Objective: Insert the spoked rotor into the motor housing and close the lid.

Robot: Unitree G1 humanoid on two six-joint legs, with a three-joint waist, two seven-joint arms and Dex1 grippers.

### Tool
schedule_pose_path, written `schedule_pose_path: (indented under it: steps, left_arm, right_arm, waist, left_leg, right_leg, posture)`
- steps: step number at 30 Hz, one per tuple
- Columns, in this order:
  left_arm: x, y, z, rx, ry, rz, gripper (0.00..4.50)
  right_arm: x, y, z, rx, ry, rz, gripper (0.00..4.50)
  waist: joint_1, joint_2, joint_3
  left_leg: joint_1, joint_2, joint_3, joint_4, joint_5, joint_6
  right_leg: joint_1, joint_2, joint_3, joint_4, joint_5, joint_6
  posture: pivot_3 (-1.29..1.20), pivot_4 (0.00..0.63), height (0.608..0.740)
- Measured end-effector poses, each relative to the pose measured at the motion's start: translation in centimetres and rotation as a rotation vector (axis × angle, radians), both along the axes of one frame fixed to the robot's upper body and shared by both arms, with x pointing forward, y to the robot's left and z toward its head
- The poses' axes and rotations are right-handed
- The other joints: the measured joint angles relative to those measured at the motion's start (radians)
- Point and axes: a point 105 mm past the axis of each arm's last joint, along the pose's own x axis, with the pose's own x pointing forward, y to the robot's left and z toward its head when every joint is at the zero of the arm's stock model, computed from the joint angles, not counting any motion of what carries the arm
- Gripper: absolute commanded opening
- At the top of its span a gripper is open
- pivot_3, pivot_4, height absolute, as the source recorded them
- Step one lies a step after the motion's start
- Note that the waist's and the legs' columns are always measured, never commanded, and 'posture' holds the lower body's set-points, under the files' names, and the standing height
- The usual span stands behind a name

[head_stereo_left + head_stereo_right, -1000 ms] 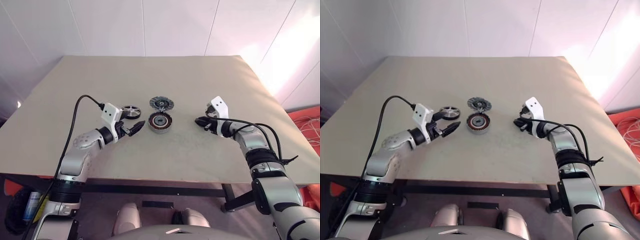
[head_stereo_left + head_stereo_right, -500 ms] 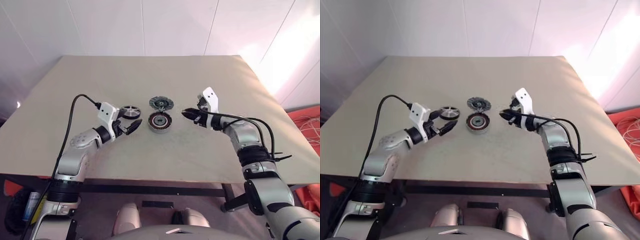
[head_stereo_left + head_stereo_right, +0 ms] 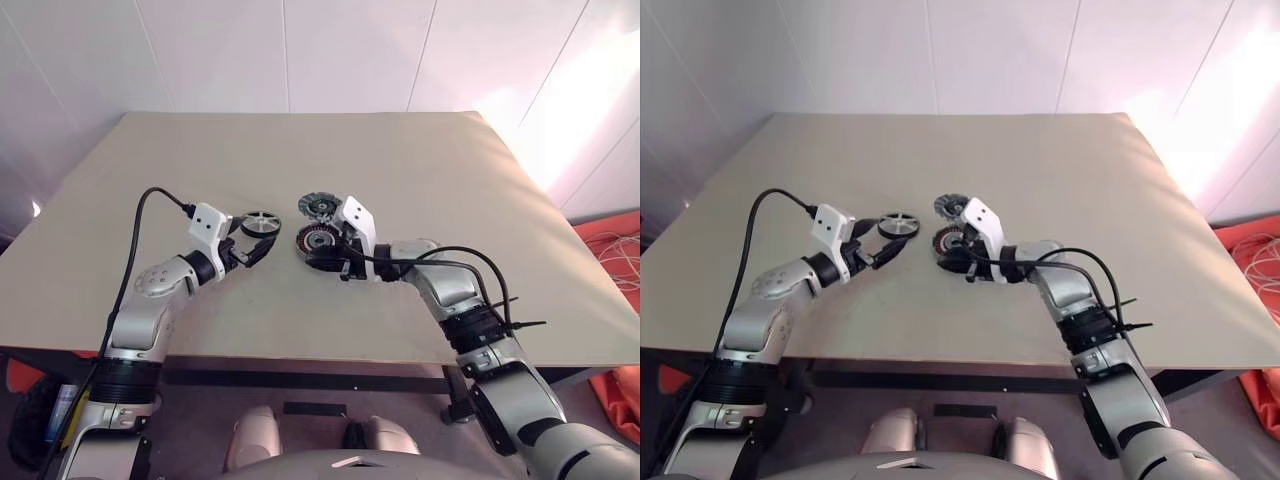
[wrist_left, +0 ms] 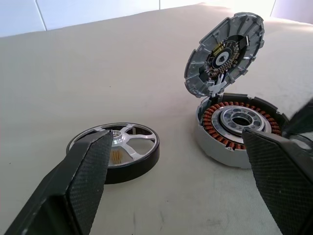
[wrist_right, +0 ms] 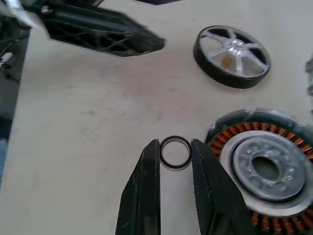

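On the table [image 3: 150, 180], the left gripper [image 3: 262, 249] hovers with fingers spread wide, the spoked rotor [image 3: 262, 222] lying flat just beyond its fingertips, untouched. Right of the rotor sits the motor housing [image 4: 239, 128], copper windings exposed, its lid [image 4: 225, 53] standing tilted open at the far edge. The right gripper [image 5: 175, 159] pinches a small dark ring [image 5: 175, 152] just beside the housing's near-left rim.

Bright, even daylight fills the scene, with pink-white glare washing the wall at right. Shadows on the beige rectangular table [image 3: 200, 180] are faint. Close foreground parts in the wrist views look soft.
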Motion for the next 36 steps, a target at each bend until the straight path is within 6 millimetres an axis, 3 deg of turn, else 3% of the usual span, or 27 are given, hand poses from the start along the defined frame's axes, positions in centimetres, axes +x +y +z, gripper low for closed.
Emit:
schedule_pose_path:
  steps: [5,9,17,36]
  left_arm:
    - [0.0,0.1,0.0,0.010,-0.007,0.004,4.50]
    - [-0.1,0.3,-0.1,0.014,-0.004,0.007,4.50]
    - [-0.2,0.4,-0.2,0.016,0.000,0.010,4.50]
    - [-0.1,0.4,-0.2,0.016,0.000,0.010,4.50]
  right_arm:
    - [2.4,0.0,1.1,-0.005,-0.062,-0.046,0.62]
    - [3.2,-0.8,0.3,-0.029,-0.056,-0.079,0.62]
    - [3.6,-1.7,-1.5,-0.072,-0.028,-0.108,0.62]
    - [4.0,-2.4,-1.8,-0.091,-0.019,-0.128,0.62]
  waist:
    - [0.001,0.000,0.000]
    - [-0.001,0.000,0.000]
    - [-0.001,0.000,0.000]
    - [-0.001,0.000,0.000]
  left_leg:
    - [-0.001,0.000,0.000,0.000,0.000,0.000]
    - [-0.002,0.000,0.000,0.000,0.000,0.000]
    - [-0.002,0.000,0.000,0.000,0.000,0.000]
    - [-0.001,0.000,0.000,0.000,-0.001,0.001]
  right_leg:
    - [0.000,0.000,0.000,0.000,0.003,-0.006]
    - [-0.001,0.000,0.000,0.000,0.004,-0.007]
    - [-0.001,0.000,0.000,0.000,0.004,-0.007]
    - [-0.001,0.000,0.000,0.001,0.004,-0.007]
  posture:
    - [0.00,0.000,0.740]
    - [0.00,0.000,0.740]
    - [0.00,0.000,0.740]
    - [0.00,0.000,0.740]
